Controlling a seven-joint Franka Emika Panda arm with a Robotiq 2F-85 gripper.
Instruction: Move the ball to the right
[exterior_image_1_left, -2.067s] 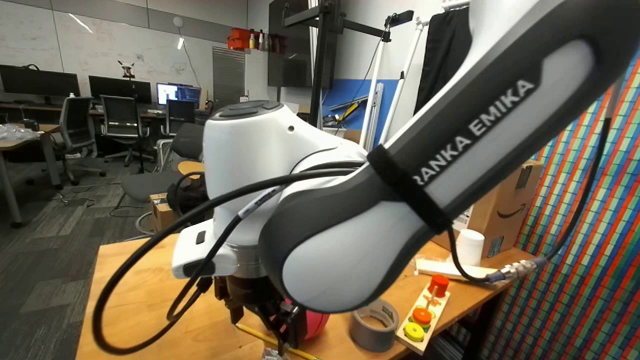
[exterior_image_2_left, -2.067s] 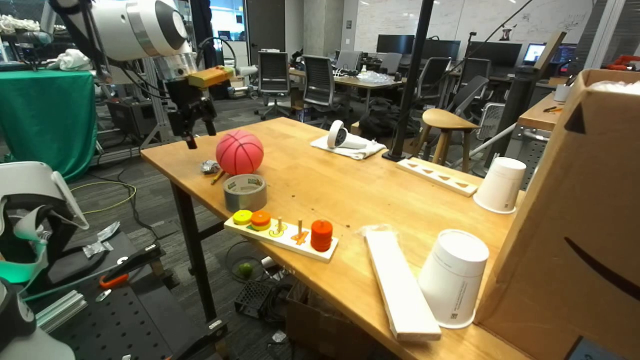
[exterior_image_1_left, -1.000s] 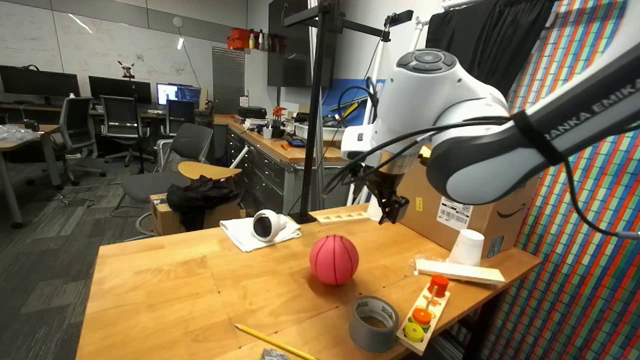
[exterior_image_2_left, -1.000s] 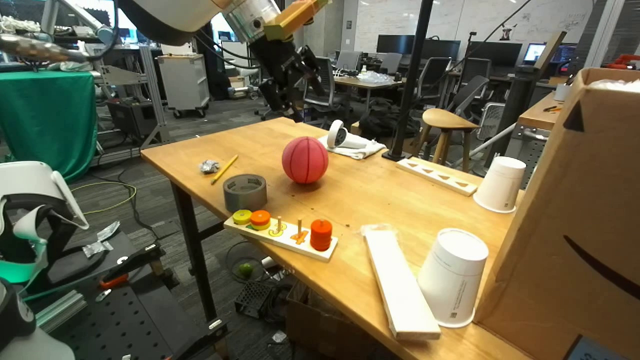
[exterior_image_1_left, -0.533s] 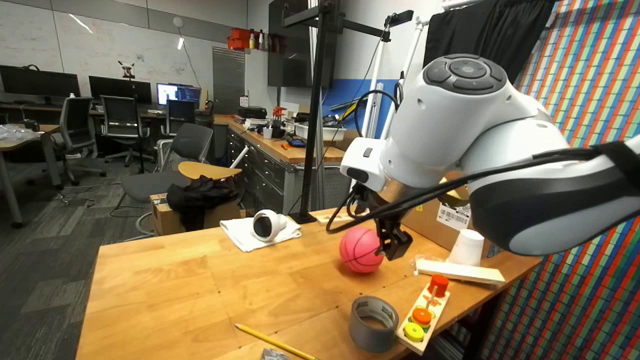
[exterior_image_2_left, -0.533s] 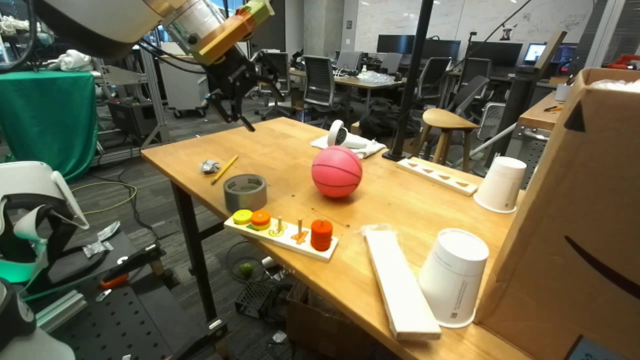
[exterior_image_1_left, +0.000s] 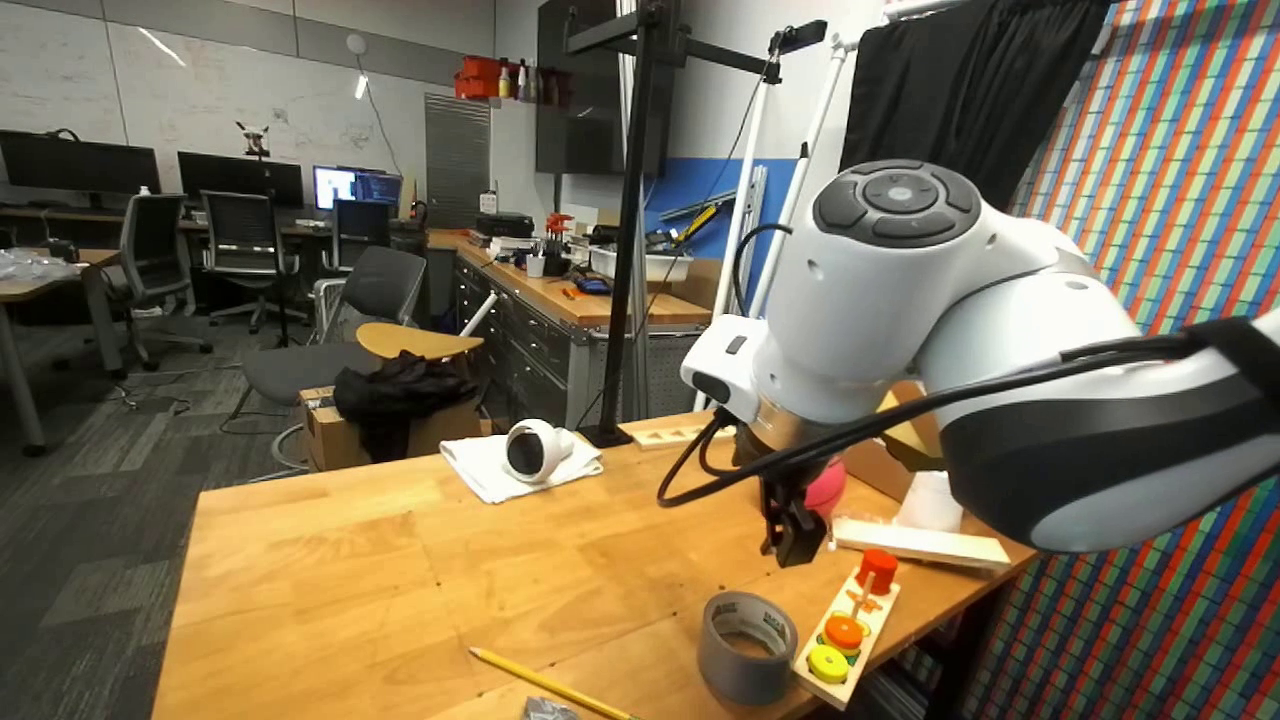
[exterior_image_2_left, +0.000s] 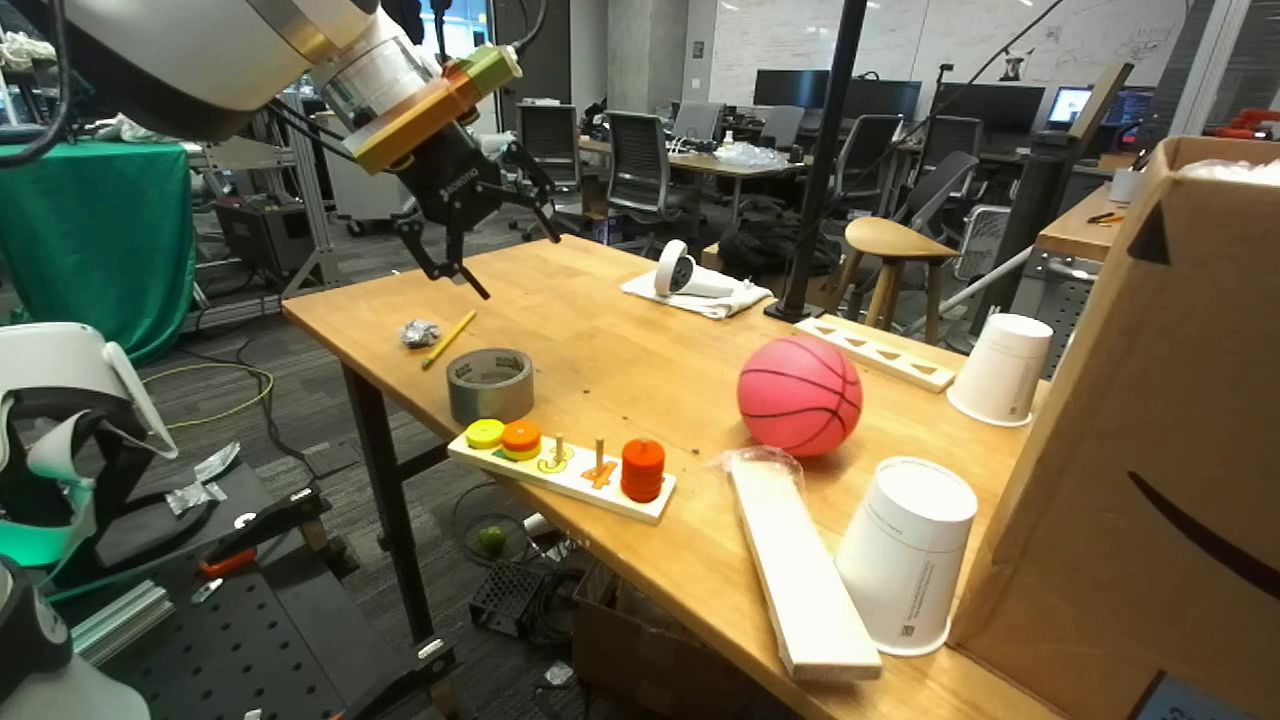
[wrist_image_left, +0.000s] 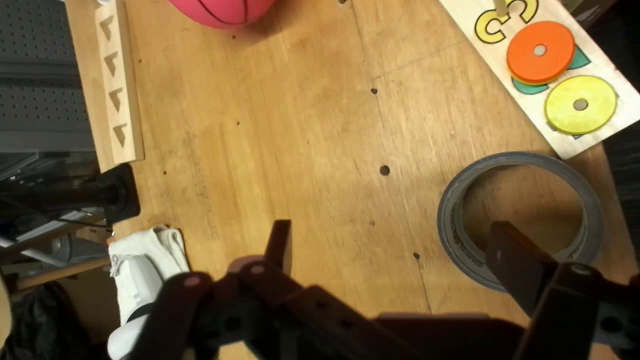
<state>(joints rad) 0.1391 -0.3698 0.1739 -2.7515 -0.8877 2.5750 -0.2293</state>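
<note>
We see the end effector tilted above the desk, its fingers spread wide apart. The ball rests on the desk, well apart from them and to their right in an exterior view. There we find it just past the far end of a white block and on the near side of a wooden strip with triangular cut-outs; we cannot tell whether ball and block touch. Farther right stand the near cup and the far cup, both white and upside down, and a cardboard box. On the left we have a roll of tape, a peg board with coloured discs nearer to us, and, farther off, a pencil with crumpled foil just left of it. In an exterior view the end effector hides most of the ball; in the wrist view we see only part of it, and one finger overlaps the roll of tape.
</note>
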